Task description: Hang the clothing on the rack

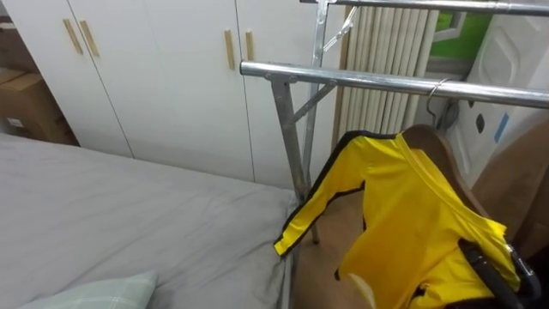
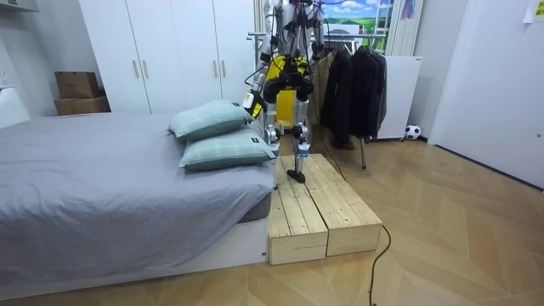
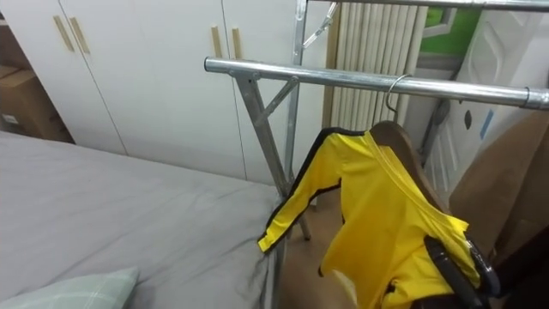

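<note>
The hanger hook (image 1: 437,87) is over the rail (image 1: 360,80) and the yellow jacket (image 1: 412,215) hangs. The right hand (image 1: 491,268) is at 4 o'clock; it grips the jacket. Next it should release gently.

The rail (image 1: 360,80) is bare from its left end to the hanger hook (image 1: 439,86) — open air lies above it, up to the upper bar (image 1: 429,7). Under the rail, the slanted steel legs (image 1: 290,146) stand just beside the edge of the bed (image 1: 129,215). The yellow jacket (image 1: 412,223) fills the space to their right, and brown cloth (image 1: 515,180) crowds in past it. Over the bed the way is open — back to the wardrobe (image 1: 154,60).
</note>
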Motion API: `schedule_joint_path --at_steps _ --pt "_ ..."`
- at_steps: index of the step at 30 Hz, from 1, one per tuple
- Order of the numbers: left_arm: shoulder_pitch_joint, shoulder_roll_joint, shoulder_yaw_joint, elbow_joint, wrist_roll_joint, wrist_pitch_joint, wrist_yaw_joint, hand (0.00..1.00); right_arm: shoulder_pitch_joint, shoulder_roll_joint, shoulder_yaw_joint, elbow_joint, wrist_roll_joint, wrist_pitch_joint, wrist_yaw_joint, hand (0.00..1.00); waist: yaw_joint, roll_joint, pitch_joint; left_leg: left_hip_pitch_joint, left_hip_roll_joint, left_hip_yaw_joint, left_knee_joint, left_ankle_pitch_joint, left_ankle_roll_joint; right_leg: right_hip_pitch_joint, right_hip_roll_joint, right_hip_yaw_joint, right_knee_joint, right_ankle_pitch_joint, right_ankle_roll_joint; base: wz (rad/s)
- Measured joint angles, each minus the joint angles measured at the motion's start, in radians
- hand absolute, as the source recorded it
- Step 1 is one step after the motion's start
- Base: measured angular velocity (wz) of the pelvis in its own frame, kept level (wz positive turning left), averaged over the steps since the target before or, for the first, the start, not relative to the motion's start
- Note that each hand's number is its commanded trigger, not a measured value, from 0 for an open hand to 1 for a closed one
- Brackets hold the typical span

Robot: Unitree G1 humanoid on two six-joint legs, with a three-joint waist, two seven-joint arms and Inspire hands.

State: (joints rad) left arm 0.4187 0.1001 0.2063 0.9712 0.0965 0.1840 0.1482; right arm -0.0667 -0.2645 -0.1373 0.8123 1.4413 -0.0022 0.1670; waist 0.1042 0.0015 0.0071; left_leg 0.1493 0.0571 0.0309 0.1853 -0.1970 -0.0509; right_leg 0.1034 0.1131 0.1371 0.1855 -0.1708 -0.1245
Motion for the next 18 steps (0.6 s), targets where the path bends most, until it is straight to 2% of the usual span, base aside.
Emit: schedule_joint_path --at_steps 2,5,7,8,10,11,13,15,16,18 --pt "0.002 0.0 0.006 -0.001 -0.004 -0.004 0.0 0.0 0.007 0.0 0.0 0.003 -0.047 0.0 0.001 0.0 -0.005 -0.003 -0.0011 0.002 0.0 -0.003 0.0 0.0 0.0 0.005 0.0 -0.005 0.0 0.0 0.0 0.07" --pt "0.003 0.0 0.008 -0.001 -0.004 -0.004 0.003 0.0 0.012 0.0 -0.002 0.007 -0.223 -0.002 -0.005 0.0 -0.024 -0.015 0.0053 0.004 0.0 -0.004 0.001 0.0 0.0 0.005 0.0 -0.004 0.001 0.0 0.0 0.0" --pt "0.004 0.001 0.008 -0.001 -0.004 -0.004 0.01 0.0 0.012 -0.005 -0.002 -0.019 -0.471 -0.014 -0.069 0.0 -0.028 -0.02 0.0042 -0.002 0.0 -0.003 0.002 0.0 0.0 -0.003 0.001 0.006 0.005 -0.003 0.003 -0.06" --pt "0.004 0.0 0.007 -0.001 -0.003 -0.006 0.013 0.0 0.01 -0.006 -0.002 -0.023 -0.541 -0.019 -0.09 0.0 -0.028 -0.022 0.0031 -0.004 -0.001 -0.003 0.003 0.0 0.0 -0.004 0.003 0.014 0.005 -0.005 0.005 0.0" --pt "0.004 0.002 0.007 -0.001 -0.004 -0.024 0.015 0.0 0.006 -0.014 -0.002 -0.053 -0.835 -0.024 -0.195 0.0 -0.025 -0.027 0.0009 -0.016 -0.002 -0.003 0.004 0.0 0.0 -0.019 0.004 0.017 0.012 -0.005 0.007 0.0" --pt "0.003 0.002 0.007 0.0 -0.004 -0.03 0.016 0.0 0.004 -0.016 -0.002 -0.068 -0.897 -0.024 -0.224 0.0 -0.026 -0.027 0.0004 -0.019 -0.002 -0.003 0.005 0.0 0.0 -0.025 0.004 0.017 0.017 -0.005 0.007 -0.05" --pt "0.005 0.007 0.009 0.0 -0.005 -0.039 0.018 0.0 -0.017 -0.017 -0.006 -0.086 -1.094 -0.032 -0.355 0.0 -0.026 -0.038 0.0027 -0.024 -0.002 -0.003 0.004 0.0 0.0 -0.04 0.002 0.009 0.028 -0.003 0.007 -0.08" --pt "0.002 0.012 0.007 0.0 -0.004 -0.04 0.018 0.0 -0.017 -0.023 -0.005 -0.115 -1.241 -0.032 -0.448 0.0 -0.025 -0.046 -0.0006 -0.034 -0.002 -0.001 0.004 0.0 0.0 -0.051 0.001 -0.001 0.036 -0.003 0.007 0.0" --pt "-0.002 0.015 0.006 0.0 -0.004 -0.041 0.017 0.0 -0.021 -0.028 -0.003 -0.138 -1.319 -0.033 -0.5 0.0 -0.023 -0.049 0.0021 -0.035 -0.001 0.0 0.004 0.0 0.0 -0.052 0.001 -0.001 0.036 -0.003 0.007 0.03" --pt "-0.001 0.022 -0.004 0.0 -0.004 -0.041 0.014 0.0 -0.022 -0.039 -0.003 -0.177 -1.414 -0.042 -0.573 0.0 -0.022 -0.048 0.0018 -0.035 -0.001 0.0 0.004 0.0 0.0 -0.052 0.001 -0.002 0.037 -0.004 0.007 0.04"
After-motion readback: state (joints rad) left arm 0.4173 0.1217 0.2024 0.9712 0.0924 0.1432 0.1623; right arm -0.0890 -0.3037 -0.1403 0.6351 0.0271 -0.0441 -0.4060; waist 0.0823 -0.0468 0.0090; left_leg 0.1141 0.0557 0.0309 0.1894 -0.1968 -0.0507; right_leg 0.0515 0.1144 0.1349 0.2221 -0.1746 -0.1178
